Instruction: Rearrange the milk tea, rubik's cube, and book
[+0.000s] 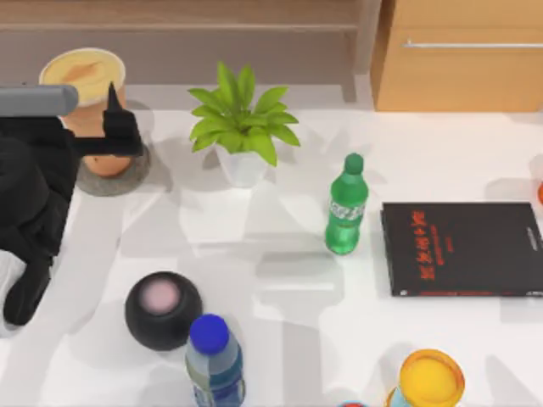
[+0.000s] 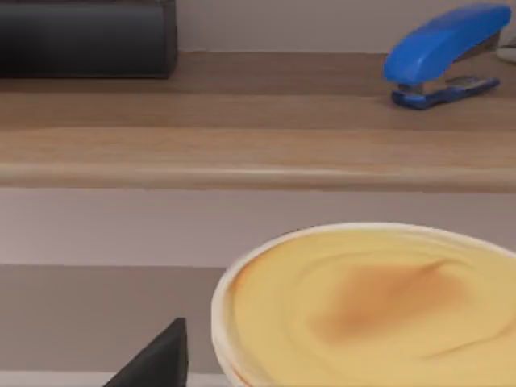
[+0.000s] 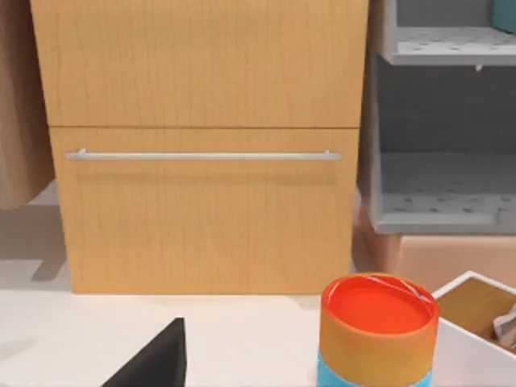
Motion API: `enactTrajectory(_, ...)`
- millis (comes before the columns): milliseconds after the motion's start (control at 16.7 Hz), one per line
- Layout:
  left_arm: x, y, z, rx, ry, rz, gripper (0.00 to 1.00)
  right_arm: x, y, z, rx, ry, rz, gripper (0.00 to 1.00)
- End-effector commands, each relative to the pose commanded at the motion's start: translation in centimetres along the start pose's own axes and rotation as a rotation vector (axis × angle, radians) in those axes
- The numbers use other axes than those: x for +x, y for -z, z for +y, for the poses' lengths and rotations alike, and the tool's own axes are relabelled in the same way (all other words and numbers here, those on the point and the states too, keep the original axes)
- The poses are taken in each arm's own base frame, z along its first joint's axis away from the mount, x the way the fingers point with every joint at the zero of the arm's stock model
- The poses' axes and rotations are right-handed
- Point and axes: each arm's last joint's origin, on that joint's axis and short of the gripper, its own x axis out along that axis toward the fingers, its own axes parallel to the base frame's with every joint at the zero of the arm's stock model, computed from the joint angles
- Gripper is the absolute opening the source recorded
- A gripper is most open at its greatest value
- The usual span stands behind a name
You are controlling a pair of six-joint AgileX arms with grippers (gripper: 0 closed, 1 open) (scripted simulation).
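At the far-left corner of the tabletop (image 1: 280,280), the milk tea (image 1: 85,93) stands upright on a round grey coaster (image 1: 119,180), long axis vertical, creamy top facing up. Left pincer (image 1: 117,127) sits against the cup's right side at body height; one dark finger (image 1: 111,97) rises beside the rim. Whether the jaws are clamped on the cup or merely beside it: cannot tell. Left wrist view: cup top (image 2: 367,306) just ahead of a fingertip (image 2: 161,359), shelf and blue stapler (image 2: 447,52) behind. Left arm is clearly the nearer one, so any lift or release of the cup looks like its job.

Right pincer: one dark fingertip (image 3: 157,359) facing a wooden drawer cabinet (image 3: 201,145), near an orange-topped can (image 3: 377,334); state cannot tell.

Count, top view:
- milk tea: one
- potted plant (image 1: 242,127): one
- green bottle (image 1: 346,206): one
- black book with red characters (image 1: 462,248): one
- black sphere (image 1: 163,310): one
- blue-capped bottle (image 1: 215,360): one
- yellow-orange container (image 1: 431,379): one
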Motion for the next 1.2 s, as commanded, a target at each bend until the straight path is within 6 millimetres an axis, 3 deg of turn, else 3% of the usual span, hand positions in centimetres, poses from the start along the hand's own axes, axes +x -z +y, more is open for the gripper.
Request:
enactTrajectory(300,0.3,-0.3,0.1,-0.001,-0.004,-0.010,1.00,0.0,0.0,0.0,0.000,0.000,0.000,1.00)
enactTrajectory(600,2.7,-3.5,1.0,0.022,-0.020,-0.045,1.00,0.0,0.0,0.0,0.000,0.000,0.000,1.00)
enactTrajectory(900,6.0,-7.3,3.9,0.088,-0.081,0.056,1.00,0.0,0.0,0.0,0.000,0.000,0.000,1.00)
enactTrajectory(1200,8.0,-9.4,7.9,0.152,-0.137,0.328,1.00,0.0,0.0,0.0,0.000,0.000,0.000,1.00)
